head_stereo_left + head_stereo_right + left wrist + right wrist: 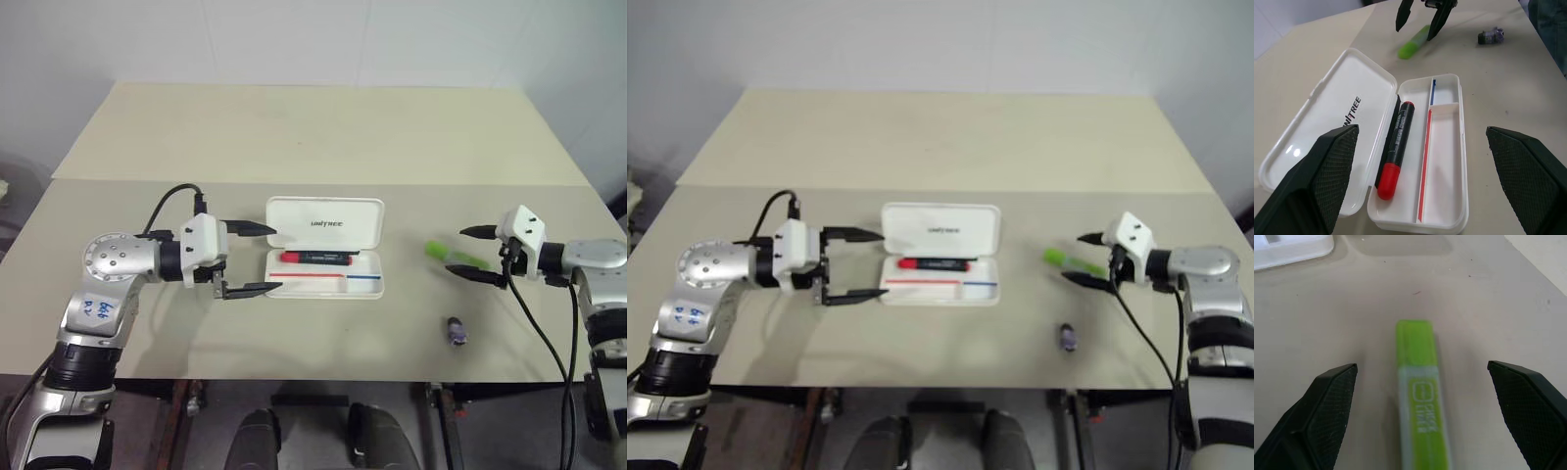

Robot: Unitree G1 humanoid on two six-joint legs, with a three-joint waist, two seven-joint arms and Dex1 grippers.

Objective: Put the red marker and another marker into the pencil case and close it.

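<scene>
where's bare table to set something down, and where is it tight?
Free: the whole far half of the table behind the pencil case, and the near strip before it. Tight: around the green marker, between the right gripper's fingers; a small purple object sits nearer.

Silver arms, white wrists, black claws

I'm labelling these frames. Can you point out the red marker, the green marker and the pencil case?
red marker (1395,152): left wrist view, middle of its black barrel.
green marker (1420,382): right wrist view, middle of its body.
pencil case (325,224): left eye view, open lid.
</scene>
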